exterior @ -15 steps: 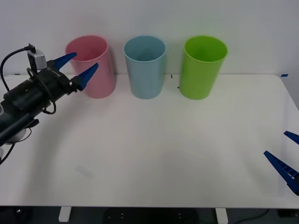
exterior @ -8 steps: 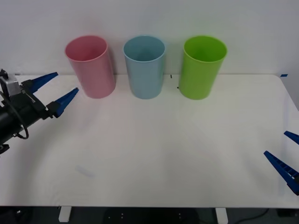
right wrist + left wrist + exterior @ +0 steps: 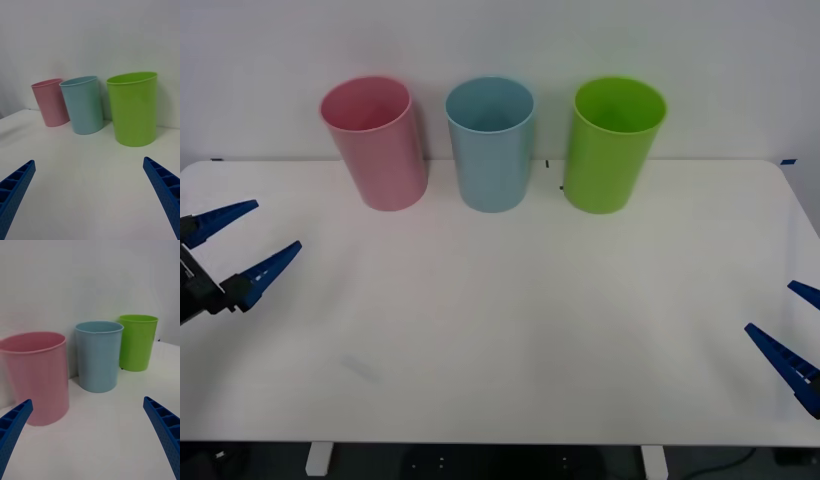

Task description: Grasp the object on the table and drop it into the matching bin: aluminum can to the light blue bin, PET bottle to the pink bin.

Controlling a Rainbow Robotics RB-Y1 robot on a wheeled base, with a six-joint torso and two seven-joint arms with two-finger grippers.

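White table [image 3: 510, 330], wide and flat with rounded corners, carries three tall round bins in a row along its far edge, against the wall. From the robot's left these are the pink bin [image 3: 375, 142], the light blue bin [image 3: 491, 142] and a green bin [image 3: 613, 143]. All three stand upright, close beside one another but apart, mouths open upward.

Left pincer [image 3: 242, 245] hangs high over the near left part of the table, well apart from the bins, its blue ribbed fingers spread wide and holding nothing. Its wrist view faces the pink bin [image 3: 35, 378] nearest, with the light blue bin [image 3: 98, 355] and the green bin [image 3: 137, 341] beyond. Right pincer [image 3: 798, 335] sits at the near right edge of the table, likewise spread wide and empty, looking toward the same row from the green bin's side.

Aluminium can: none lies on the tabletop or in either pincer. Whether it rests inside a bin cannot be told; the bin interiors are not open to inspection from these angles.

Judgement on handling: such a can would be light, thin-walled and smooth, prone to slip or dent. A moderate hold across the middle of its body, fingers on opposite sides, appears the soundest grip.
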